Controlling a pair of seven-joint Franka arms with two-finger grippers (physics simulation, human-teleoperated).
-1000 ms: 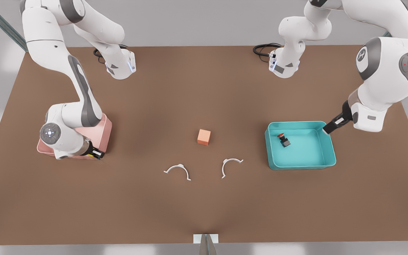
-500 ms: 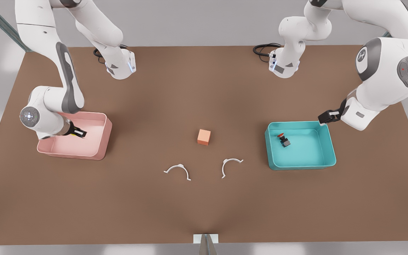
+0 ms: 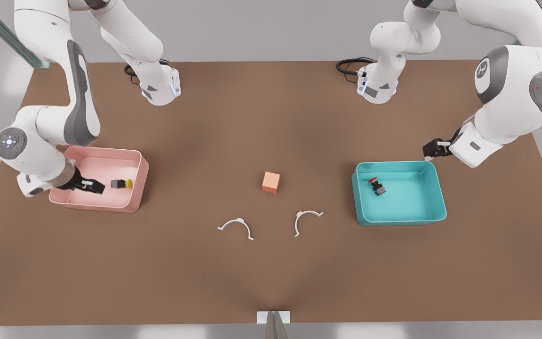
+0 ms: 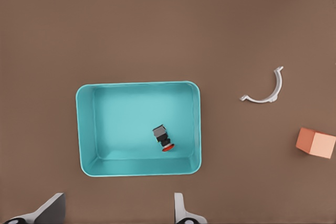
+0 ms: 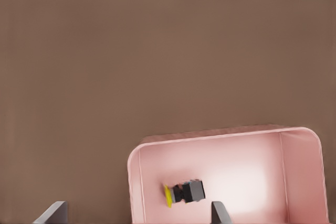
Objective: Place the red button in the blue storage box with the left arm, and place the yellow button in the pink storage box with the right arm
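The right gripper [image 3: 93, 186] hangs low over the near-left corner of the pink storage box [image 3: 132, 154], fingers spread and holding nothing; the yellow button [image 3: 121, 183] lies just ahead of its fingertips, apart from them, toward the front view's right. The button rests on its side on the box floor, its long axis running roughly in line with the gripper's reach, the round yellow cap pointing away from the gripper and the small black base toward it. In the right wrist view the button [image 5: 182, 192] sits between the two fingertips [image 5: 219, 214] but below them, near the box wall, cap toward that wall. The left gripper [image 3: 433, 149] sits just outside the far corner of the blue storage box [image 3: 395, 221], on the front view's right, with its fingers spread wide and empty, as the left wrist view shows [image 4: 182, 214]. The red button [image 3: 376, 185] lies well clear of it, across the box floor near the opposite wall, tipped on its side with the red cap toward one wall and the black base toward the middle [image 4: 163, 139]. Both buttons appear to be in their proper boxes, so the task looks done; what is left, by my judgement, is for each arm to draw away without its fingers catching a box rim, the right gripper being the closer to its button and wall.
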